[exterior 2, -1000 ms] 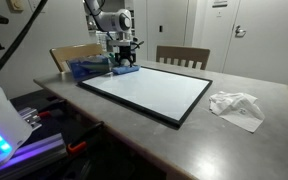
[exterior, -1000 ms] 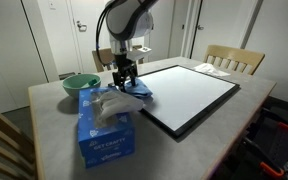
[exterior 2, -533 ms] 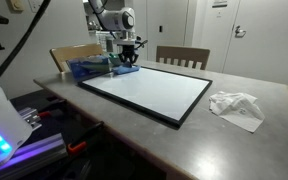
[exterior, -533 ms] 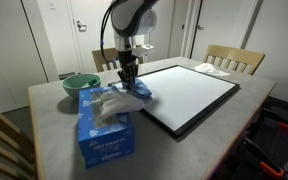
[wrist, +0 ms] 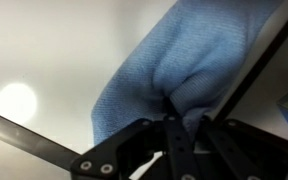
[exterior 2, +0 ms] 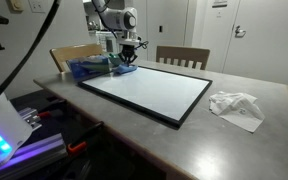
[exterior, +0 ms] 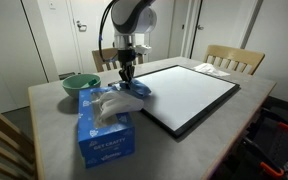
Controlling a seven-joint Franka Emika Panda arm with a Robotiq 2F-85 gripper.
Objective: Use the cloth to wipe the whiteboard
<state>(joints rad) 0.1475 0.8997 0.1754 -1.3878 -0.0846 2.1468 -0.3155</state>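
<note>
A blue cloth (exterior: 134, 90) lies at the left corner of the black-framed whiteboard (exterior: 189, 92), next to the tissue box. My gripper (exterior: 128, 76) stands straight down on it, jaws shut on a pinched fold of the cloth. In the wrist view the blue cloth (wrist: 179, 60) bunches up between my fingertips, spreading over the white board surface (wrist: 54, 50) and its black frame. The other exterior view shows the gripper (exterior 2: 127, 62) at the far left corner of the whiteboard (exterior 2: 149, 90), with the cloth (exterior 2: 125, 68) beneath it.
A blue tissue box (exterior: 106, 125) sits close beside the cloth, with a green bowl (exterior: 80, 85) behind it. Crumpled white paper (exterior 2: 236, 106) lies on the grey table (exterior 2: 134, 140) past the board. Wooden chairs (exterior: 234, 60) stand around the table.
The gripper has stayed low at the cloth and its jaws have shut, pinching a fold of the blue fabric. The cloth is bunched up under the fingers.
</note>
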